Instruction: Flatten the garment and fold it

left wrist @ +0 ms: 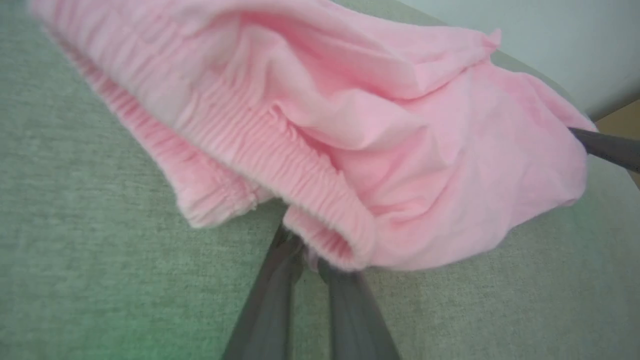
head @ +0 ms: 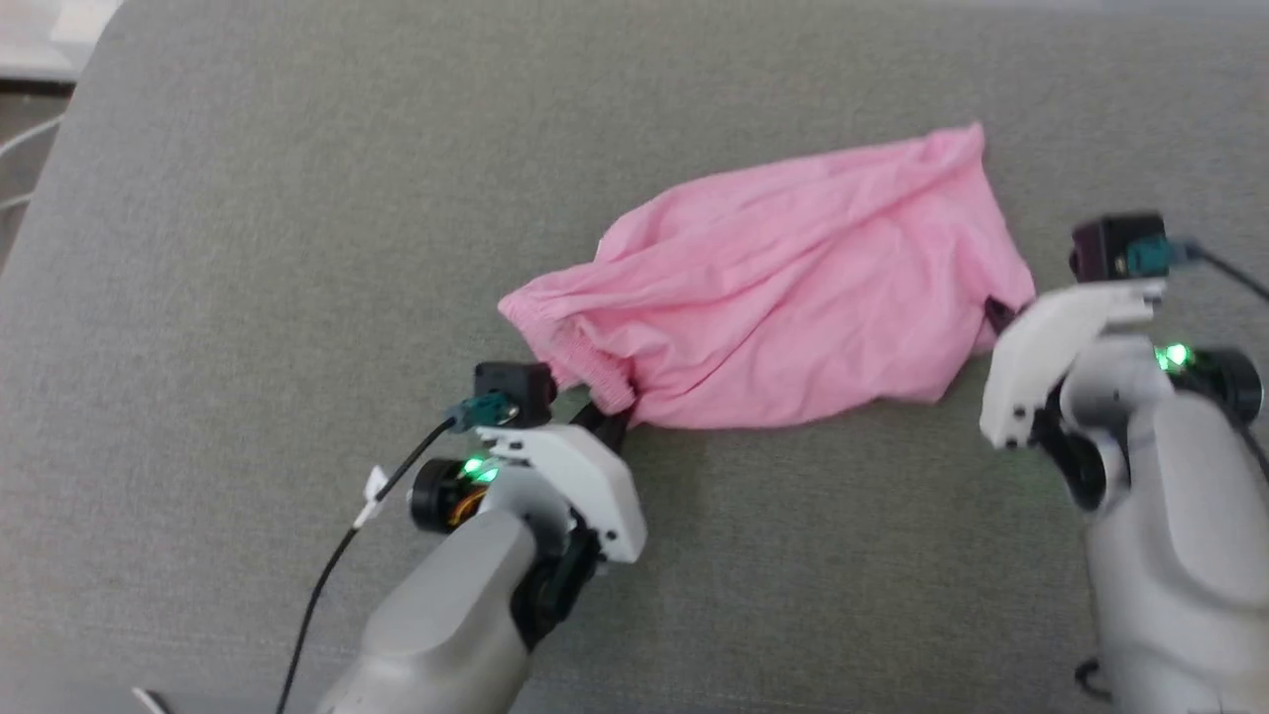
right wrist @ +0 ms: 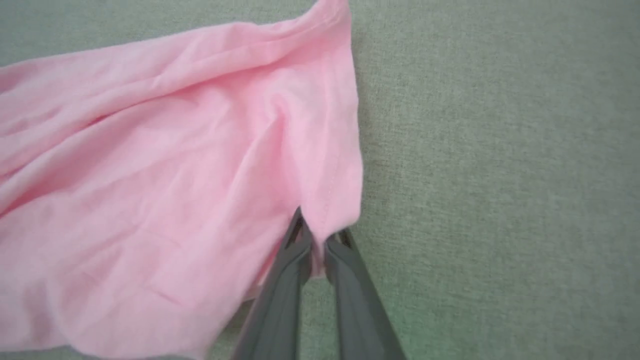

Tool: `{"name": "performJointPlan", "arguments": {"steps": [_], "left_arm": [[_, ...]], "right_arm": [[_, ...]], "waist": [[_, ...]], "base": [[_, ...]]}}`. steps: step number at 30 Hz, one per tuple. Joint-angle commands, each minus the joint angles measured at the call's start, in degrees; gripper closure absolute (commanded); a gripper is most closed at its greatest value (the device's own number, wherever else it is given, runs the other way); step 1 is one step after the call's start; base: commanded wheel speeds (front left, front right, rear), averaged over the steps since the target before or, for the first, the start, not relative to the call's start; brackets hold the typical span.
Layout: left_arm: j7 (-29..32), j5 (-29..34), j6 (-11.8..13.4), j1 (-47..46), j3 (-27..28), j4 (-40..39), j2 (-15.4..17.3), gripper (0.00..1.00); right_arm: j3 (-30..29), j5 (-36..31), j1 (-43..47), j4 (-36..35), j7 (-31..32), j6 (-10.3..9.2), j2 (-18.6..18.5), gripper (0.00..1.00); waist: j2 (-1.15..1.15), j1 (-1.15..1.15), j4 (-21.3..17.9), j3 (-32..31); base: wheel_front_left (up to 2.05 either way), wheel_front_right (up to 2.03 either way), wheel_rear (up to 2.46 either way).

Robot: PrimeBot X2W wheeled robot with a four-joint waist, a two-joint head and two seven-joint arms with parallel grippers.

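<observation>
My left gripper (head: 612, 418) is pinched shut on the garment (head: 783, 297), at the near corner of its gathered elastic band (head: 580, 369). In the left wrist view my two dark fingers (left wrist: 272, 300) close together under that ribbed band, with a fold of it caught between their tips. The band curls over above them and gapes a little, showing the pink inside.

My right gripper (head: 1001, 315) is clamped on the garment's opposite end. In the right wrist view a narrow tuck of the stitched hem (right wrist: 345, 125) is held between its fingers (right wrist: 280, 305), which stand almost touching. One of these fingers also shows in the left wrist view, a dark bar (left wrist: 612, 150) at the garment's far edge.

The garment lies on a grey upholstered surface (head: 297, 248), which spreads out beyond it on every side. It is light pink, thin and wrinkled, stretched loosely between my two grips. Long creases run along it from the elastic end to the hemmed end. The corner farthest from me on the hemmed end stands out in a small point. The middle puffs up rather than lying flat, and the edge nearest me sags between the grippers in a shallow curve.

A black cable (head: 327, 580) trails from my left wrist on the side away from the garment. A green light glows on each wrist, one behind the left grip (head: 478, 468) and one behind the right grip (head: 1176, 354).
</observation>
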Motion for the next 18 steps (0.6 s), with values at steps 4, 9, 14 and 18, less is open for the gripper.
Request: {"name": "performJointPlan", "arguments": {"steps": [4,9,14,18], "left_arm": [[2.35,-0.33,1.11,3.7,-0.43,-3.35,3.69,1.0],[6.66,-1.51,2.4,7.22,-0.5,-10.16,7.44,1.0],[10.97,-3.35,4.28,10.23,0.07,-16.4,10.6,1.0],[12.5,-4.56,5.36,11.87,0.53,-19.51,11.49,0.0]], "right_arm": [[0.96,3.98,9.87,-11.29,0.42,-0.11,0.18,1.0],[0.73,7.15,21.24,-22.27,2.73,-0.11,0.32,1.0],[0.56,10.29,28.15,-24.67,3.6,-0.11,0.34,1.0],[0.13,9.32,29.48,-23.33,2.91,-0.11,0.35,0.18]], "waist": [[0.0,-0.01,-3.35,-3.78],[0.0,-0.01,-4.53,-5.08],[0.0,-0.01,-5.04,-5.15],[0.0,-0.01,-5.01,-5.05]], "base": [[0.0,0.0,0.0],[0.0,0.0,0.0],[0.0,0.0,0.0],[0.0,0.0,0.0]]}}
